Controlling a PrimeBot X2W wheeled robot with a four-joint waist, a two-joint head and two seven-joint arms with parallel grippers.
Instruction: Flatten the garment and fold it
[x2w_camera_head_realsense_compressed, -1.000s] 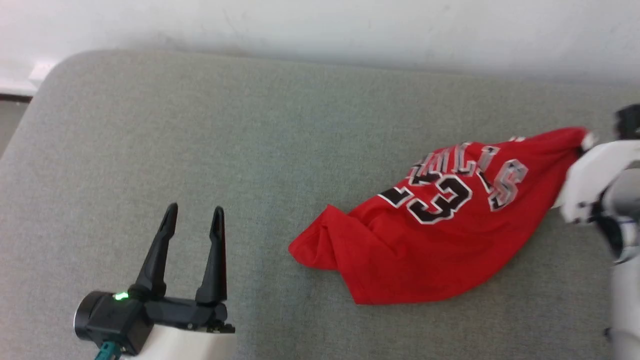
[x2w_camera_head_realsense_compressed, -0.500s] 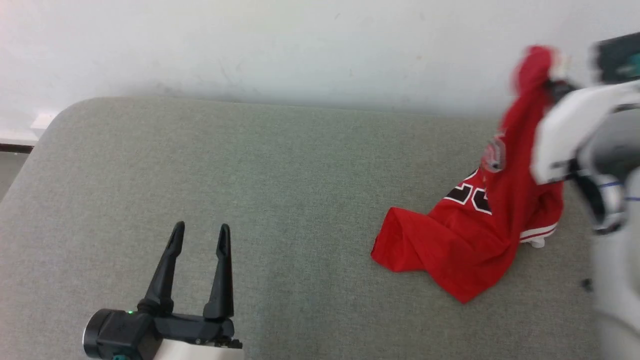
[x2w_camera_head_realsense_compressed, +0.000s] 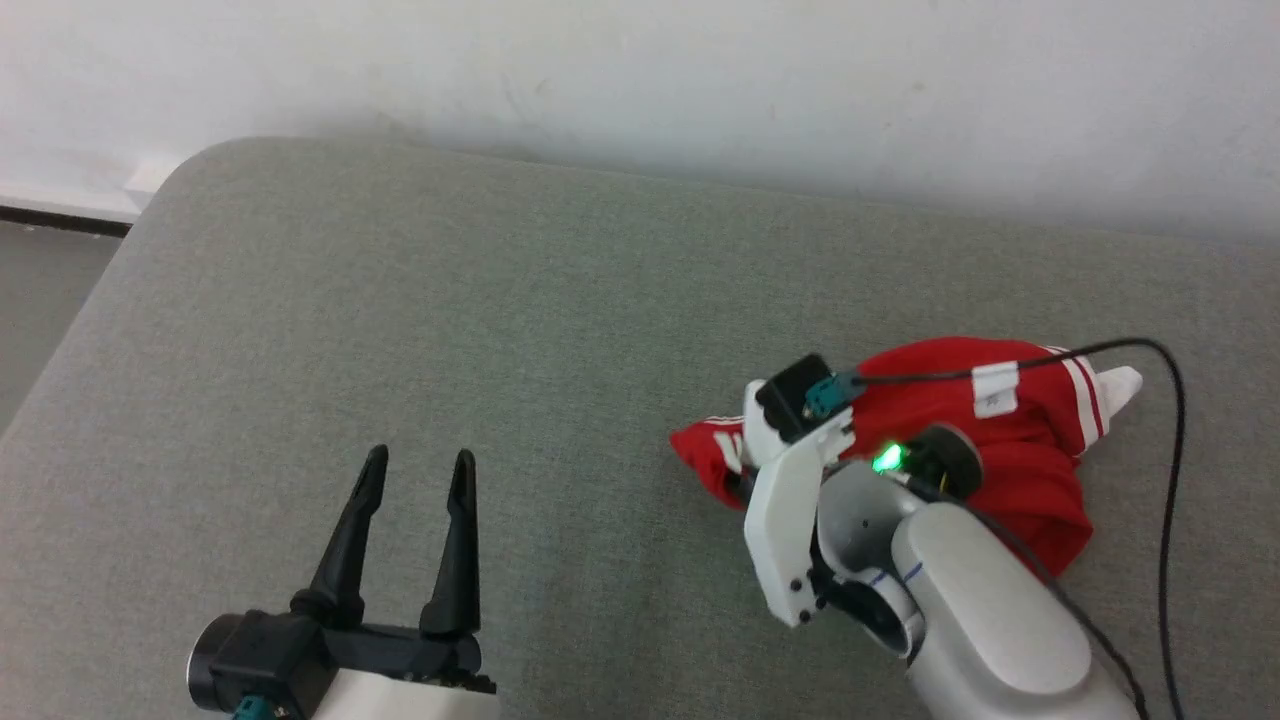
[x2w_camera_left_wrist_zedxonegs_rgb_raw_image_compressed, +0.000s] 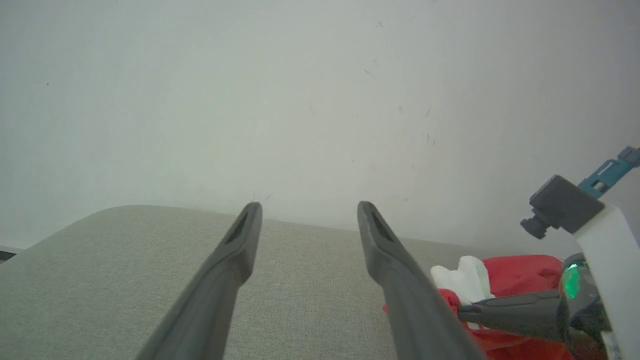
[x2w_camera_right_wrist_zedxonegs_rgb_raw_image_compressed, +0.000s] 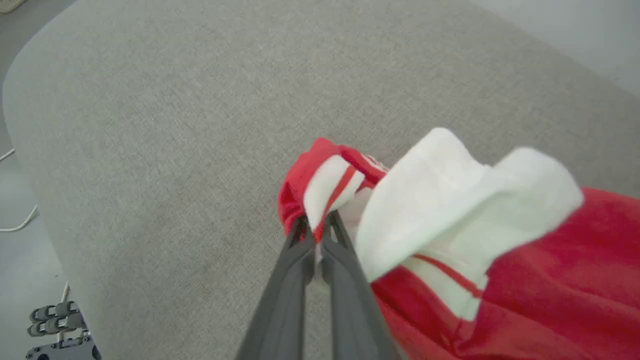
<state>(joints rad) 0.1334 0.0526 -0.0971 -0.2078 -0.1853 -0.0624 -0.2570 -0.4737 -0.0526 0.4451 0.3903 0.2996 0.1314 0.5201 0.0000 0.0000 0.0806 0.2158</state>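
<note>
A broad grey-green pad of woven fabric (x2w_camera_head_realsense_compressed: 480, 300) with a rounded corner fills most of the head view. Its cloth lies smooth, with a fine, even weave. Behind its far edge rises a plain white wall (x2w_camera_head_realsense_compressed: 700, 80), touching the pad along a soft shadowed line; in the left wrist view the wall carries a few small dark specks (x2w_camera_left_wrist_zedxonegs_rgb_raw_image_compressed: 400, 110). To the left, past the rounded corner, lies a dull grey floor (x2w_camera_head_realsense_compressed: 40, 280), and a white skirting board (x2w_camera_head_realsense_compressed: 70, 185) with a dark strip under it runs along the wall's foot. In the right wrist view a thin white cable (x2w_camera_right_wrist_zedxonegs_rgb_raw_image_compressed: 17, 222) curves over the floor, near a cluster of small grey rollers (x2w_camera_right_wrist_zedxonegs_rgb_raw_image_compressed: 52, 315) on a dark plate.
</note>
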